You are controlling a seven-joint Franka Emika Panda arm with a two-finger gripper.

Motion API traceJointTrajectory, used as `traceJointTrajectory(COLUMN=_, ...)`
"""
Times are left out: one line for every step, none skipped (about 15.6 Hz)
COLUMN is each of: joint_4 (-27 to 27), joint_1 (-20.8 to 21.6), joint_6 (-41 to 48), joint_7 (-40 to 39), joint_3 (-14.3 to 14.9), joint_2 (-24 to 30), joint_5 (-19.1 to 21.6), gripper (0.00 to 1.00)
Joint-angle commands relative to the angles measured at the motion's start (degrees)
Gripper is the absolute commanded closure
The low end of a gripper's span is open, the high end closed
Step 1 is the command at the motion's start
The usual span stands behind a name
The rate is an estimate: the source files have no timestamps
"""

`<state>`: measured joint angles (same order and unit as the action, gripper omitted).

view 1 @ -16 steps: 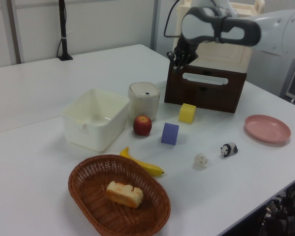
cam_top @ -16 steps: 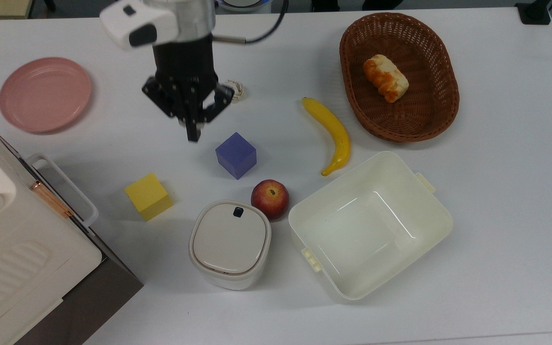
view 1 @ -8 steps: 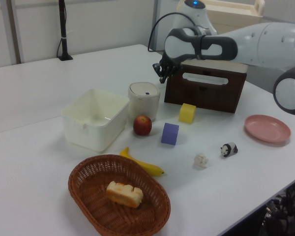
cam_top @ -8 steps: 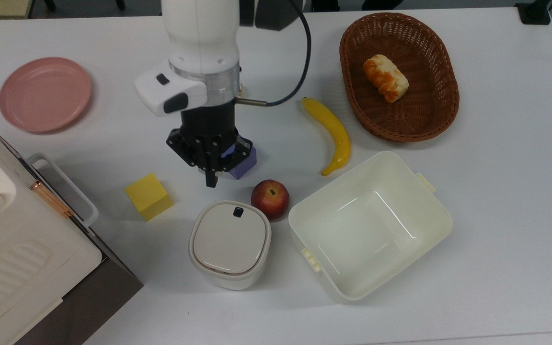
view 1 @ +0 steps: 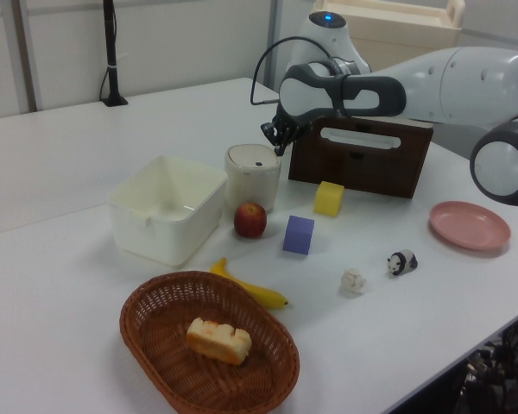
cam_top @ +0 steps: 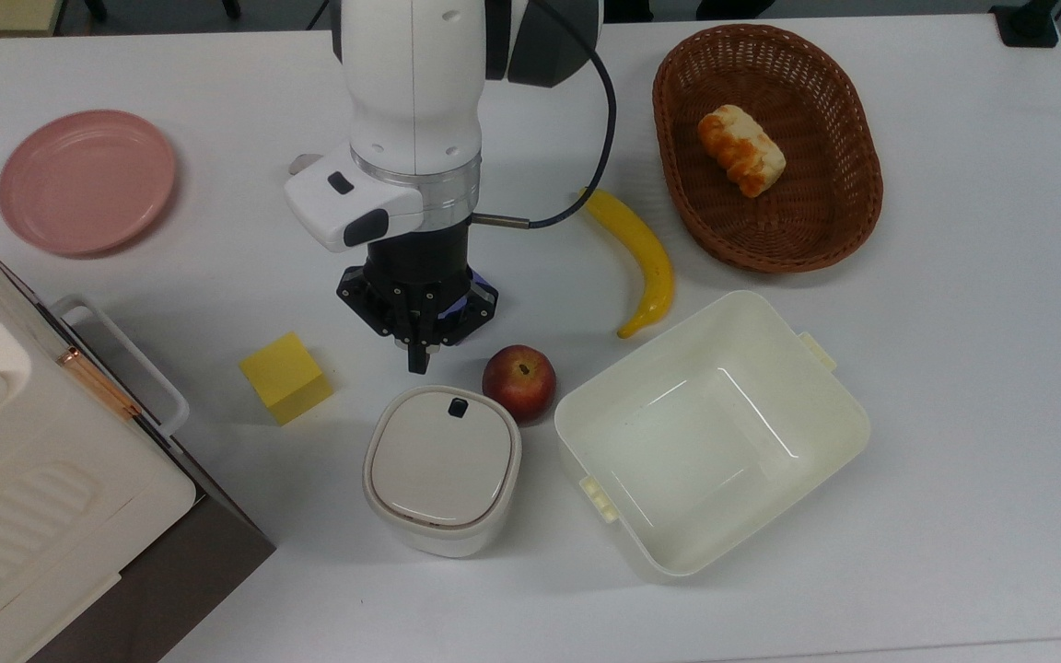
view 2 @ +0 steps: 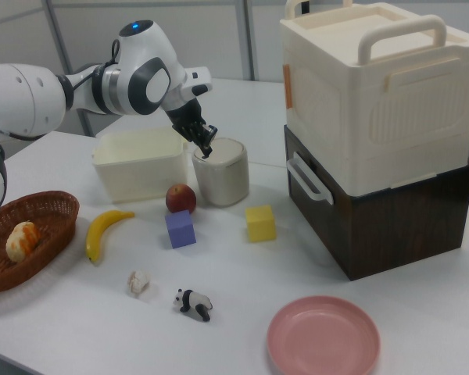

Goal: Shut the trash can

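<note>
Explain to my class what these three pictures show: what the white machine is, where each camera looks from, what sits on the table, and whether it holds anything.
The white machine is a robot arm; the black part at its end is its gripper, two fingers pressed together, holding nothing. One camera looks straight down; the other two look across the table from opposite sides. In the top view the gripper hangs just above the trash can, a small white bin whose flat lid lies down. Beside it sit an apple, a yellow cube and an empty cream tub. Further off are a banana, a basket holding bread, and a pink plate. The right view also shows a purple cube, a toy panda and a big white box with handles.
</note>
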<state>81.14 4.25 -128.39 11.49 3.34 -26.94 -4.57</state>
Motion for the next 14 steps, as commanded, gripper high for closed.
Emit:
traceJointTrajectory(joint_4=-1.08, joint_1=0.41, joint_6=-1.69, joint_7=1.16, joint_3=-0.27, joint_2=-1.71, joint_5=-2.72, gripper=1.00)
traceJointTrajectory(joint_4=-1.08, joint_1=0.41, joint_6=-1.69, joint_7=1.17, joint_3=-0.27, joint_2=-1.72, joint_5=-2.73, gripper=1.00)
traceJointTrajectory(joint_4=-1.16, joint_1=0.41, joint_6=-1.69, joint_7=1.17, joint_3=-0.27, joint_2=-1.72, joint_5=-2.73, gripper=1.00)
traceJointTrajectory(joint_4=-1.08, joint_1=0.41, joint_6=-1.69, joint_7=1.17, joint_3=-0.27, joint_2=-1.72, joint_5=-2.73, gripper=1.00)
traceJointTrajectory(joint_4=-1.16, joint_1=0.41, joint_6=-1.69, joint_7=1.17, joint_3=-0.27, joint_2=-1.63, joint_5=-2.73, gripper=1.00)
traceJointTrajectory(joint_4=-1.16, joint_1=0.32, joint_6=-1.69, joint_7=1.17, joint_3=-0.27, joint_2=-1.45, joint_5=-2.73, gripper=1.00)
traceJointTrajectory(joint_4=-1.16, joint_1=0.15, joint_6=-1.60, joint_7=1.17, joint_3=-0.27, joint_2=-1.10, joint_5=-2.56, gripper=1.00)
traceJointTrajectory(joint_4=-1.08, joint_1=-0.03, joint_6=-1.34, joint_7=1.17, joint_3=-0.35, joint_2=-0.32, joint_5=-2.29, gripper=1.00)
traceJointTrajectory(joint_4=-0.90, joint_1=-0.20, joint_6=-1.25, joint_7=1.17, joint_3=-0.36, joint_2=1.00, joint_5=-2.03, gripper=1.00)
traceJointTrajectory(joint_4=-0.55, joint_1=-0.29, joint_6=-0.99, joint_7=1.08, joint_3=-0.44, joint_2=2.49, joint_5=-1.85, gripper=1.00)
traceJointTrajectory(joint_4=0.23, joint_1=-0.29, joint_6=-0.47, joint_7=1.08, joint_3=-0.44, joint_2=4.24, joint_5=-1.68, gripper=0.98)
traceJointTrajectory(joint_4=1.81, joint_1=-0.47, joint_6=0.93, joint_7=0.99, joint_3=-0.44, joint_2=6.26, joint_5=-1.67, gripper=0.97)
traceJointTrajectory(joint_4=3.04, joint_1=-0.73, joint_6=2.86, joint_7=0.82, joint_3=-0.53, joint_2=8.55, joint_5=-1.67, gripper=0.97)
traceJointTrajectory(joint_4=4.53, joint_1=-0.82, joint_6=5.23, joint_7=0.73, joint_3=-0.71, joint_2=10.92, joint_5=-1.67, gripper=0.94)
